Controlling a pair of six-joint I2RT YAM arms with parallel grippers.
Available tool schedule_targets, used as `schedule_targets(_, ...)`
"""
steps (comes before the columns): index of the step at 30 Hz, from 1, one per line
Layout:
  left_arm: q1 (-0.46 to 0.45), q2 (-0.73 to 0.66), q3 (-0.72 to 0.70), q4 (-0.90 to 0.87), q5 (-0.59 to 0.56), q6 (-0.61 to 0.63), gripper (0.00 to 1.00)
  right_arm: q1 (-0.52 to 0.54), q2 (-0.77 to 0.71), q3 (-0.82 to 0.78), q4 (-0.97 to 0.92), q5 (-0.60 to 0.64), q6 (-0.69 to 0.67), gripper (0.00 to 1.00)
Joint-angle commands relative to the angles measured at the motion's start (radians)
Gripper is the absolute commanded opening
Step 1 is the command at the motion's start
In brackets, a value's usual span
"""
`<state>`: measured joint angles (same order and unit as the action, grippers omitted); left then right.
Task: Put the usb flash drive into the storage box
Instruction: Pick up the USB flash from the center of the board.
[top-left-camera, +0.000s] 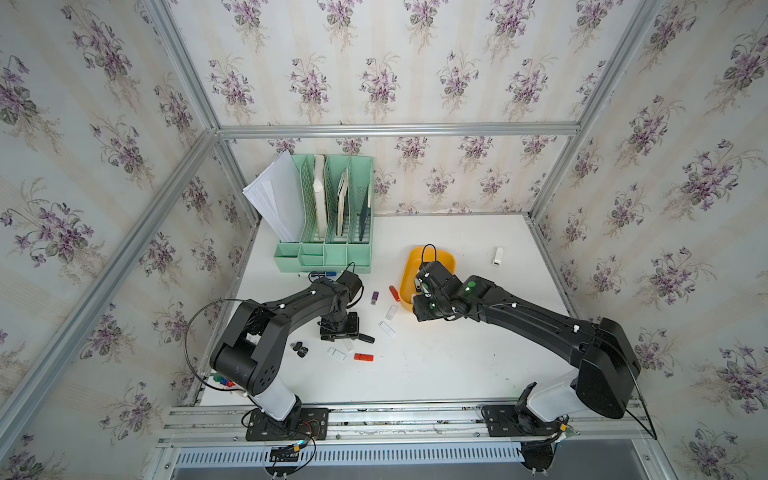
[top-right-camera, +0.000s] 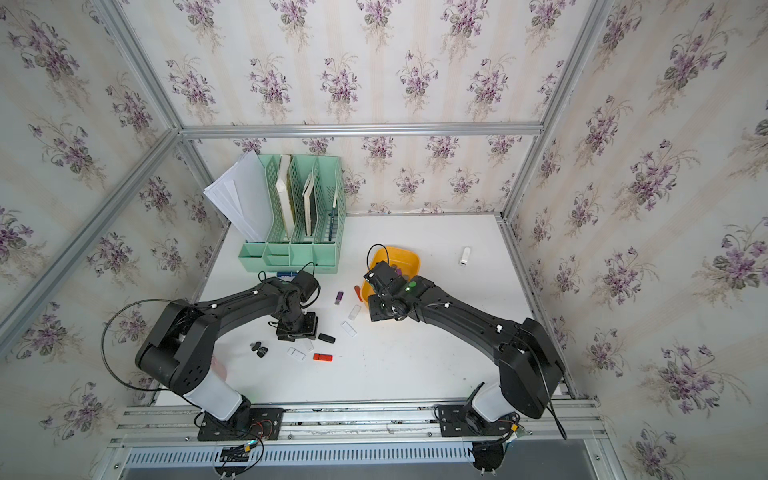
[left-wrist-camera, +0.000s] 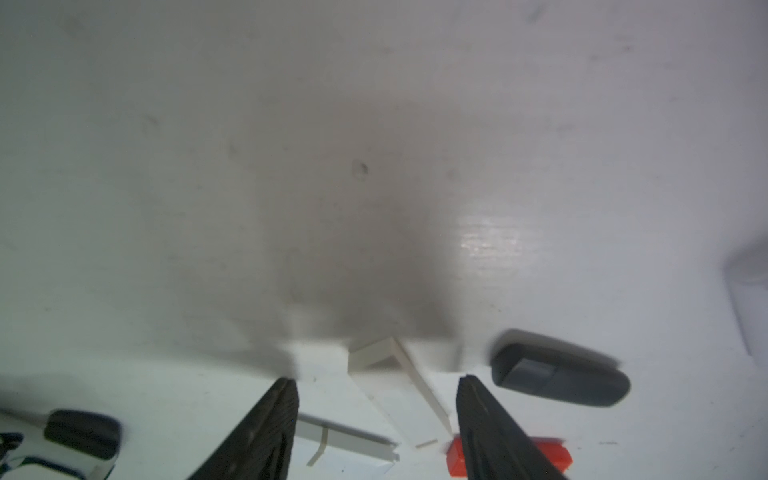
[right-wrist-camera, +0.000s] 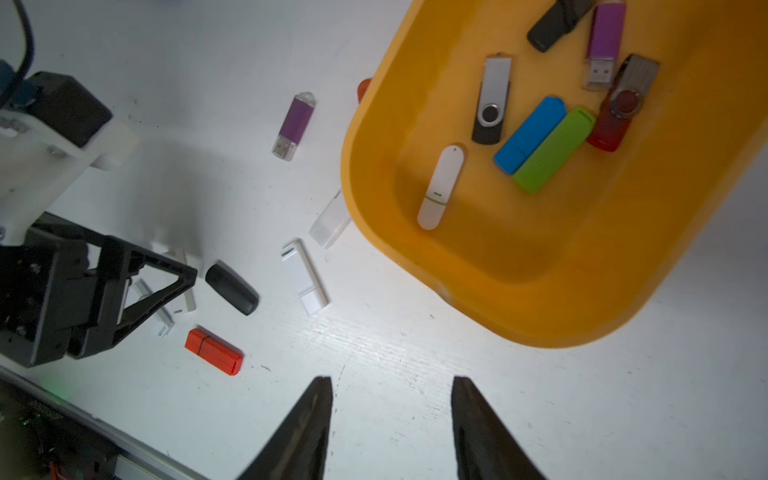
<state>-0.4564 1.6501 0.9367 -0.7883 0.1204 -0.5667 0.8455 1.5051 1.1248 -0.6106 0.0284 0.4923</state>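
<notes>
The enclosure walls (top-left-camera: 395, 62) carry pale striped wallpaper with purple flower sprigs on all three visible sides. An aluminium frame (top-left-camera: 395, 129) follows the wall corners and the upper back edge. The white tabletop (top-left-camera: 457, 365) shows a glare patch (left-wrist-camera: 490, 243) in the left wrist view. A slotted grey panel (top-left-camera: 374, 456), possibly a vent cover, spans the front.
</notes>
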Motion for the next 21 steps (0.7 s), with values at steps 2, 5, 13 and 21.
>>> schedule_targets(2,0.0,0.022,-0.001,0.028,0.017,-0.01,0.6,0.033,0.022,-0.021,0.09,-0.064,-0.083,0.57)
schedule_targets(5,-0.002,0.035,-0.002,0.043,0.025,-0.016,0.56,0.046,0.04,-0.024,0.113,-0.074,-0.109,0.61)
schedule_targets(13,-0.018,0.038,-0.02,0.046,0.028,-0.028,0.56,0.048,0.087,-0.014,0.112,-0.056,-0.126,0.62)
schedule_targets(21,-0.059,0.033,-0.029,0.043,0.023,-0.063,0.5,0.048,0.088,-0.032,0.124,-0.049,-0.126,0.62)
